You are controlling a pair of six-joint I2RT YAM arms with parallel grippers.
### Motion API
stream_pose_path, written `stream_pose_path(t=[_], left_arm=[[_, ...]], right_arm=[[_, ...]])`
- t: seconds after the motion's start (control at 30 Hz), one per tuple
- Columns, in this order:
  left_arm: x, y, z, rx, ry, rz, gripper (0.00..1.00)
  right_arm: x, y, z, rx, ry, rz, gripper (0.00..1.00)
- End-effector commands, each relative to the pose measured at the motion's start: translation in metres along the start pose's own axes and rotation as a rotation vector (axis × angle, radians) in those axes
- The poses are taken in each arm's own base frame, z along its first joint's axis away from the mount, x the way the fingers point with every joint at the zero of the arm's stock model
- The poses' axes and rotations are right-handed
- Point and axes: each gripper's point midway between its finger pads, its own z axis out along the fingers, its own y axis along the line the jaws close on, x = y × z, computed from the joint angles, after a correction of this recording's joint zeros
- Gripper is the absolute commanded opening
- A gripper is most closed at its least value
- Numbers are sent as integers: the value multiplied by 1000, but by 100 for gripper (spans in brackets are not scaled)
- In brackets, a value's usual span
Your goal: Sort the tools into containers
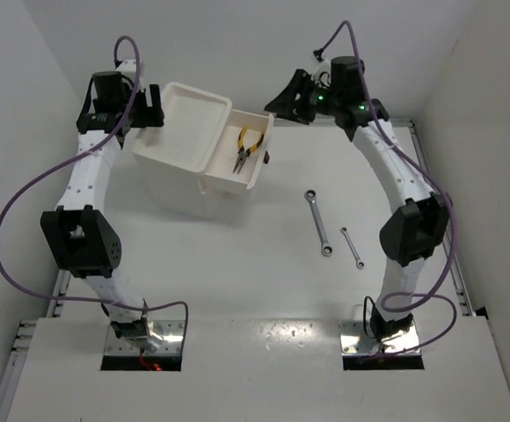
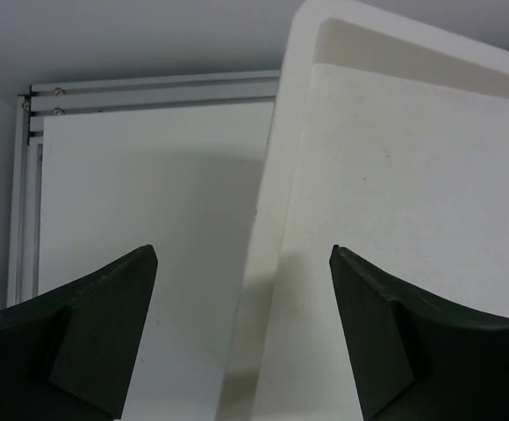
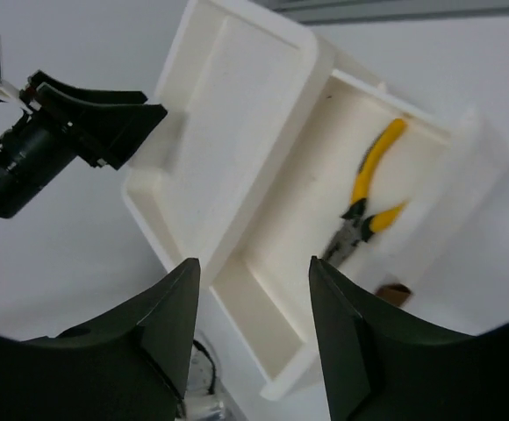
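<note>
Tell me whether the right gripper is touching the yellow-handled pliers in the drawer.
Apart. The top external view shows the right gripper by the drawer, with a clear gap to the yellow-handled pliers lying inside.

Robot lab test cell: white walls point(image 1: 237, 35), aluminium frame rail point(image 2: 149, 88), two bolted arms point(image 1: 83, 180).

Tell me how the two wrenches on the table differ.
The left wrench is longer and thicker than the right wrench. The left wrench lies closer to the cabinet; the right wrench lies farther from it. Both are silver, flat on the table, slanted alike, not touching.
</note>
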Motion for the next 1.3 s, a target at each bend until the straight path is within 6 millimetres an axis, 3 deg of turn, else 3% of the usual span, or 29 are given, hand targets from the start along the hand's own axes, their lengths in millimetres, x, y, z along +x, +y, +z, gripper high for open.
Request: stream_pose_path(t=[0.0,0.1,0.13,0.2,0.23,0.27,0.3,0.37,0.43,0.6,0.67,0.83,1.0,1.07,1.27], left_arm=[[8,3,6,15,52,32,85],[16,0,10,40,82,50,65],[19,0,10,41,91,48,51],[22,-1,13,50,99,46,30],[22,-1,13,50,100,46,10],[22,-1,13,50,100,46,1],[22,1,13,39,100,36,0],[22,2,13,30,101,37,0],[26,2,14,30,110,35,0],[27,1,9,29,110,26,0],[32,0,10,39,120,24,0],[40,-5,6,59,137,0,0],[45,-15,-1,90,143,3,0],[57,-22,1,112,169,2,0],[65,-37,-6,149,184,-1,0]], right_arm=[[-12,-33,-45,115,-7,-184,54],[4,-82,-62,274,67,-256,50],[5,-95,-69,327,79,-274,48],[27,-118,-69,363,166,-285,42],[43,-131,-69,380,210,-268,39],[48,-136,-64,364,214,-266,30],[57,-134,-61,343,231,-277,13],[77,-139,-56,335,275,-264,6],[89,-131,-40,285,300,-240,0],[82,-118,-15,236,248,-222,0],[84,-122,-6,238,255,-172,0],[75,-105,21,177,225,-173,0],[87,-87,48,117,247,-191,0],[91,-75,60,83,253,-199,0],[91,-50,80,6,232,-223,0]])
